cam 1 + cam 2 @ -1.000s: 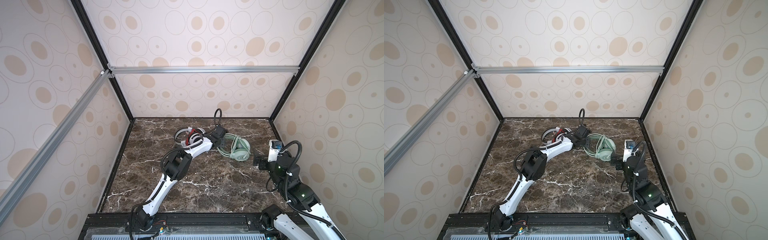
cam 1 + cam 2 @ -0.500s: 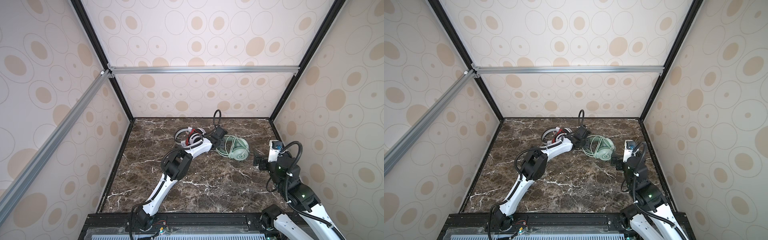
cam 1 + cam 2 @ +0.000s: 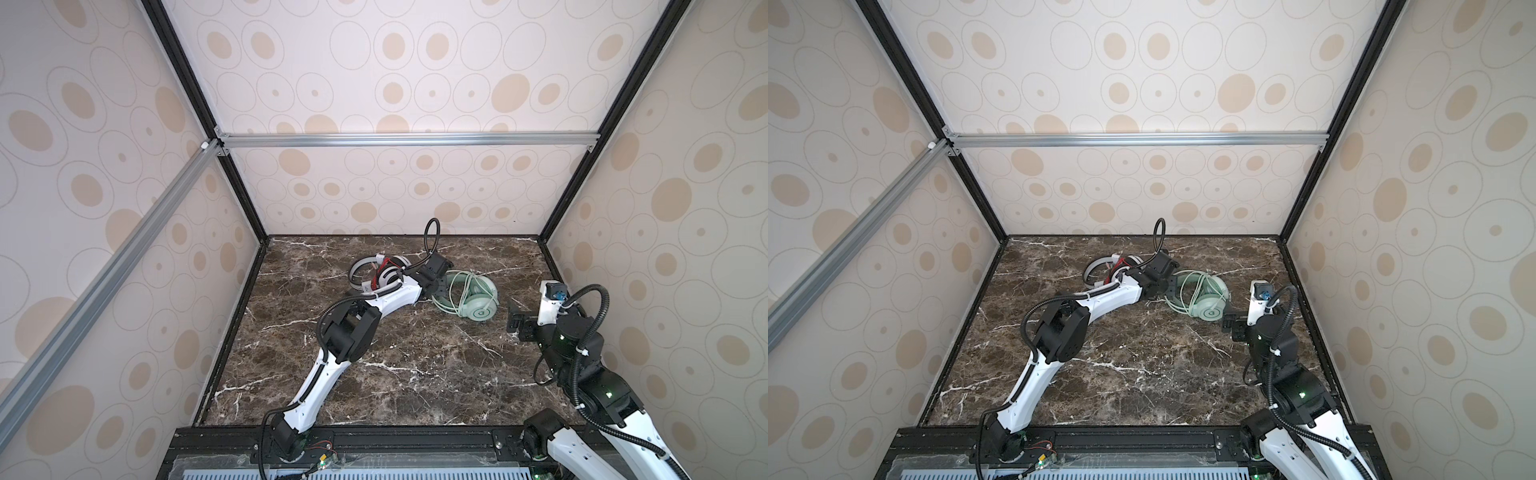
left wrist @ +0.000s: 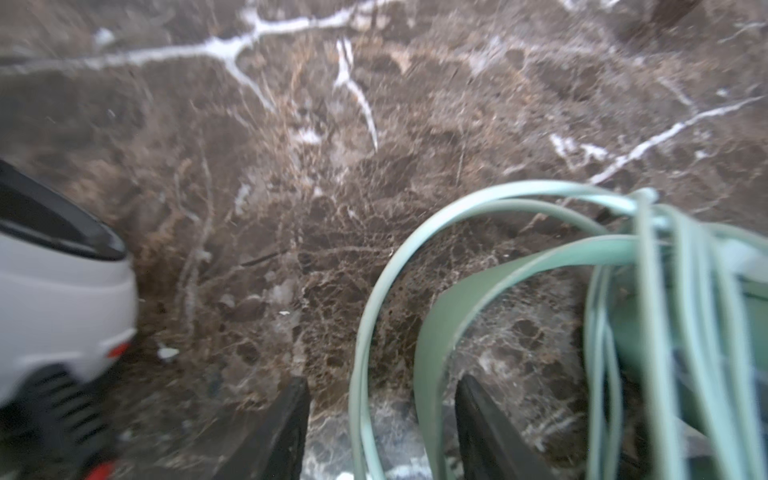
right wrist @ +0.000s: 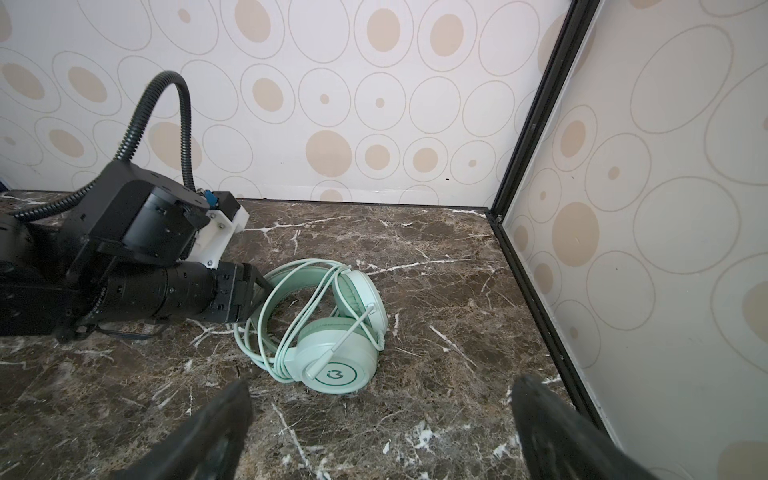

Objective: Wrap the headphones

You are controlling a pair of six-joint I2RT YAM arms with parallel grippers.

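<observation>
The mint-green headset (image 3: 478, 300) lies on its side on the marble tabletop (image 3: 415, 374), toward the far right, apart from the back wall (image 3: 374, 199); its pale cord (image 5: 286, 332) is looped several times across the headband and ear cups, with slack loops spilling onto the marble. The left gripper (image 4: 382, 386) sits low at the headband's end; its jaws stand part-way apart, with the headband and one cord loop passing between them, neither visibly pinched. The white headset (image 3: 360, 270) with its bunched red cord (image 3: 380, 273) lies just beside, to the left in both top views; the left arm (image 3: 390, 299) stretches across its near side and hides part of it. The right gripper (image 5: 381, 386) hovers near the green ear cup on the near side, jaws spread wide and holding nothing; only bare marble lies between it and the cup. The side wall and its black frame post (image 5: 532, 145) stand close on the right.
</observation>
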